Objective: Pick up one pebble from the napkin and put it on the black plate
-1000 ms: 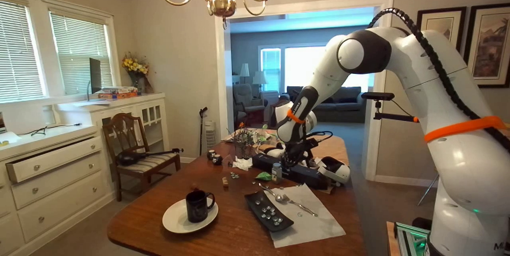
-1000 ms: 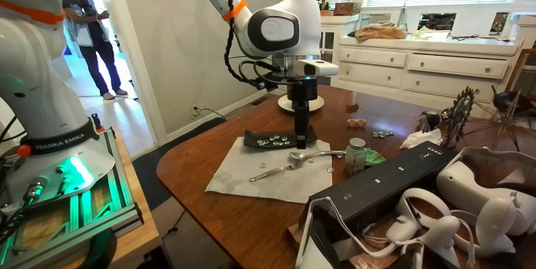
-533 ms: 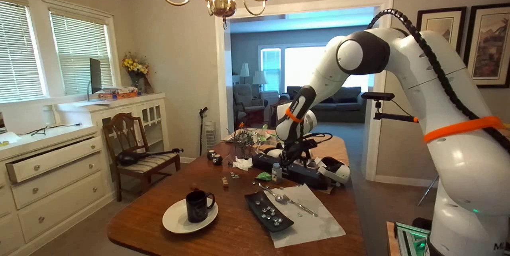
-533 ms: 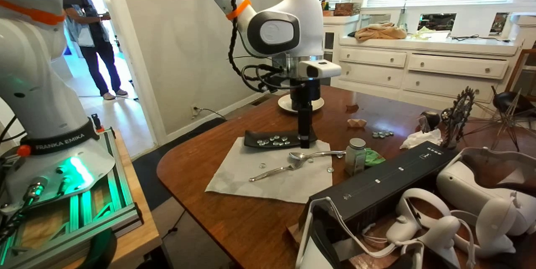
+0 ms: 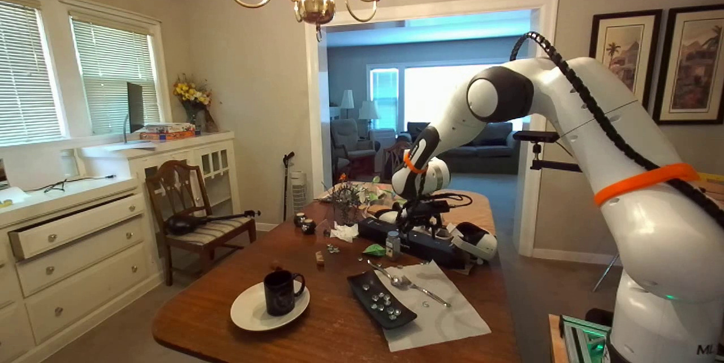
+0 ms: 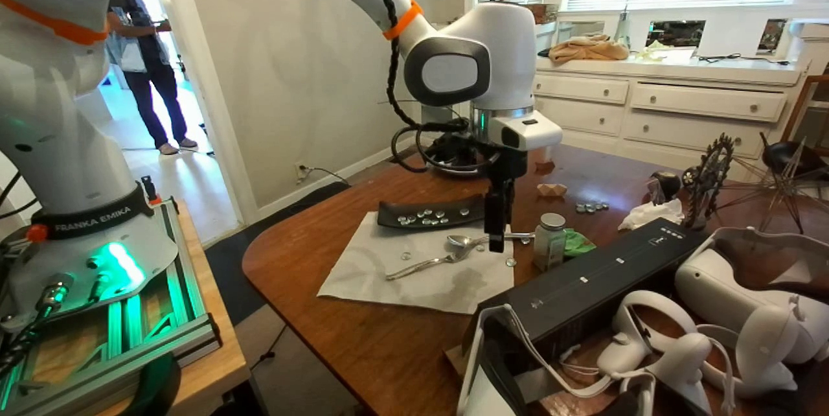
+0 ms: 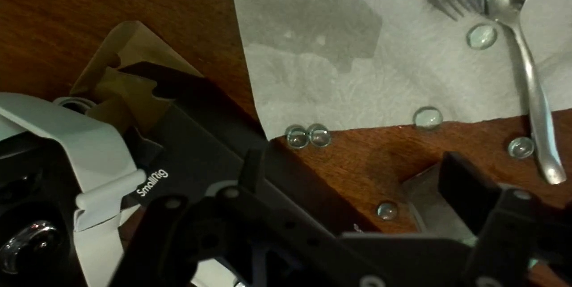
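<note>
1. Desk (image 5: 331, 329): brown wood; the napkin (image 6: 382, 254) lies on it.
2. Robot arm (image 6: 508, 46): arched over the desk, its wrist higher than the napkin.
3. Black box (image 6: 583, 280): just beside one corner of the napkin.
4. Napkin: pale, roughly rectangular, slightly rumpled; a grey shadow falls across it.
5. White plate (image 5: 243, 318): round; well apart from the napkin.
6. Black plate (image 6: 389, 213): elongated; overlaps the napkin's edge on the white plate's side. From where I stand, several clear pebbles (image 6: 440, 214) show on it.
7. Pincer (image 7: 355, 170): points down, raised above the desk near the napkin's edge. Its fingers (image 7: 467, 193) are spread wide apart.
8. Spoon (image 7: 536, 86): bowl on the napkin, handle extending past its edge.
9. Fork (image 6: 421, 267): on the napkin, tines next to the spoon's bowl; I cannot tell whether the two touch.
10. Jar (image 6: 550, 247): lidded, upright on the desk near the napkin.
11. Loose pebbles: in the wrist view, one pebble (image 7: 481, 36) rests on the napkin beside the spoon; a touching pair and a single one sit at the napkin's edge; two lie off it, on the desk. In an exterior view, another pebble (image 6: 405, 256) rests on the napkin between the black plate and the fork.
</note>
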`<action>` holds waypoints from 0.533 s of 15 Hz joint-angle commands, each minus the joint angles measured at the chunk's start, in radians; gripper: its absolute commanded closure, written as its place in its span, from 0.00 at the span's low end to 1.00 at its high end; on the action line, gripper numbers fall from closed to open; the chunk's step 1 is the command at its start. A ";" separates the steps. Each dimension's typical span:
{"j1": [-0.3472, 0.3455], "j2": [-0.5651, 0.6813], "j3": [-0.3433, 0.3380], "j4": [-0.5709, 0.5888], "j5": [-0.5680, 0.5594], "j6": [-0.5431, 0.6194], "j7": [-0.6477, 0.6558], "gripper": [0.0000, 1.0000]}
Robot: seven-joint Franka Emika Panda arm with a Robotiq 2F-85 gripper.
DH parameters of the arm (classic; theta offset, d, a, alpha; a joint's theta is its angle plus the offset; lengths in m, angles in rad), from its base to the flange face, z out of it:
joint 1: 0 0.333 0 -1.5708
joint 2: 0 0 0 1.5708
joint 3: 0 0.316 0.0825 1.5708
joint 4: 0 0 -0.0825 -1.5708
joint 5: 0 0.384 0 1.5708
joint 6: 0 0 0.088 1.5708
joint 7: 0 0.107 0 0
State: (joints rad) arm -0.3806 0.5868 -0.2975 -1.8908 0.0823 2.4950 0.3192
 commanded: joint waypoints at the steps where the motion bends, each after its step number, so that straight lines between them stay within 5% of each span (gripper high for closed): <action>1: 0.001 0.073 0.011 0.049 0.061 0.035 0.005 0.00; 8: 0.015 0.159 0.035 0.095 0.107 0.080 0.021 0.00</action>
State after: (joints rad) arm -0.3742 0.6875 -0.2614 -1.8391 0.1531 2.5464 0.3262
